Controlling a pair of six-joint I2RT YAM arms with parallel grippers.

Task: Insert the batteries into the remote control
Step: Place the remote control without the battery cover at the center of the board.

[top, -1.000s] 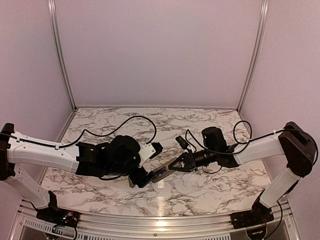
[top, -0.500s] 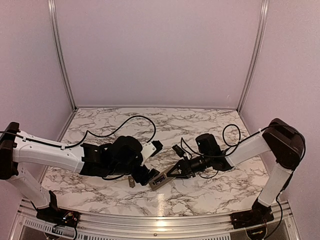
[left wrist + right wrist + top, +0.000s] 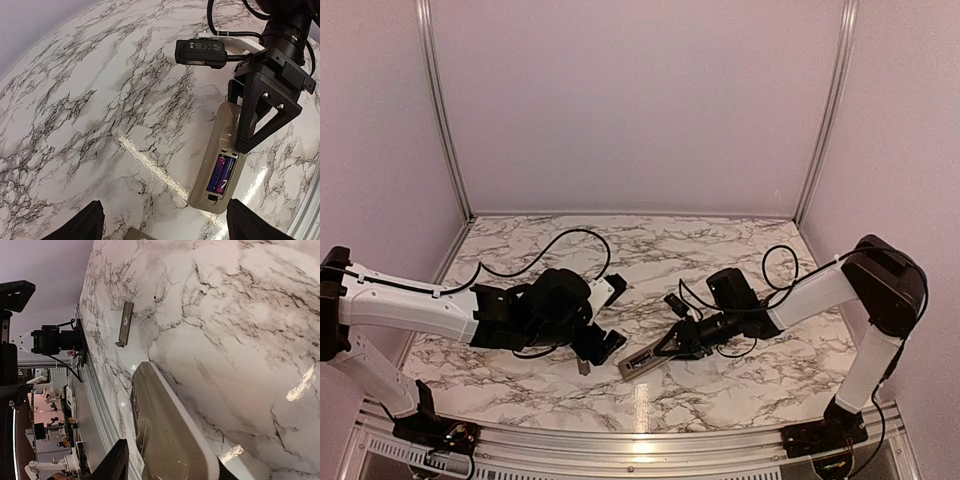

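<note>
While the left jaws are held spread above a loose tan cover on the table, the remote control lies back-up between the opening right jaws, so both seated batteries are exposed, seemingly for closing.

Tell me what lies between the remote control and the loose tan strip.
Only bare marble separates the remote control from the strip, shown best in the right wrist view.
</note>
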